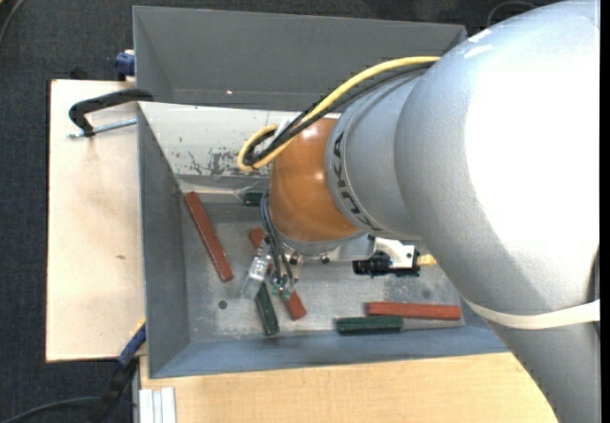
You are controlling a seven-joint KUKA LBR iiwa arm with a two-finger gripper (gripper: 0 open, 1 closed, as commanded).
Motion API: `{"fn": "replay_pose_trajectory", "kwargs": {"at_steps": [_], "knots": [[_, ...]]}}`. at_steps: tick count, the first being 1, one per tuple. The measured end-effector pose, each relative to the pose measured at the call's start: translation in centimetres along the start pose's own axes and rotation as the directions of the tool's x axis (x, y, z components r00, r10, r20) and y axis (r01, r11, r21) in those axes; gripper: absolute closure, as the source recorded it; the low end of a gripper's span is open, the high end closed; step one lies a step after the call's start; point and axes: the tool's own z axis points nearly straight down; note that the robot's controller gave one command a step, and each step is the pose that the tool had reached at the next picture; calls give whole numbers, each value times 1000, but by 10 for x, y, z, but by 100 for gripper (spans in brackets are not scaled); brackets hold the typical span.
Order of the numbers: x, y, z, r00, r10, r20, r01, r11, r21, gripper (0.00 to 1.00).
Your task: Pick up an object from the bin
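My gripper (276,276) reaches down under the orange wrist cover to the bin floor, left of the middle. Right at its tip lie a short red bar (293,305) and a dark green bar (266,313), side by side near the front wall. A small shiny, clear-looking piece (256,272) sits against the gripper's left side. Just behind it a small red piece (255,237) shows, partly hidden by the gripper. Whether anything is held I cannot see.
A long red-brown bar (208,236) lies slanted by the left wall. At the front right a red bar (414,312) and a dark green bar (368,324) lie side by side. The arm covers the bin's right and back parts.
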Motion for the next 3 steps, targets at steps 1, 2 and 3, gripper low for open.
{"fn": "replay_pose_trajectory", "kwargs": {"at_steps": [1,2,3], "knots": [[2,-1,3,1000,-2,-5,2,1000,3,0],[-14,-69,1,999,40,-7,-40,999,8,0],[-15,-63,-1,999,34,3,-34,999,-1,100]]}}
